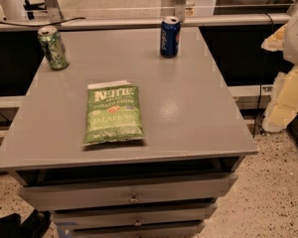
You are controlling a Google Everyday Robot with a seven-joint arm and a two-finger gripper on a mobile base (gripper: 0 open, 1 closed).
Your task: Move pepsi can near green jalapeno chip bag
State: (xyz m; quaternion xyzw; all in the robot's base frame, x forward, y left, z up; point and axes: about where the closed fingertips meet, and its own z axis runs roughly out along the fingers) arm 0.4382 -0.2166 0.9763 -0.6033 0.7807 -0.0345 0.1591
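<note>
The pepsi can (170,36) is dark blue with white lettering and a silver top. It stands upright near the far edge of the grey table (188,108), right of centre. The green jalapeno chip bag (113,113) lies flat on the table's left-centre, nearer the front, with its white top edge pointing away. The can is well apart from the bag, behind it and to its right. My gripper is in view. A white and pale yellow shape (294,78) at the right edge may be part of my arm.
A green patterned can (53,47) stands upright at the table's far left corner. The table has drawers (131,192) below its front edge. A rail (139,21) runs behind the table. A dark object (20,225) lies on the speckled floor at bottom left.
</note>
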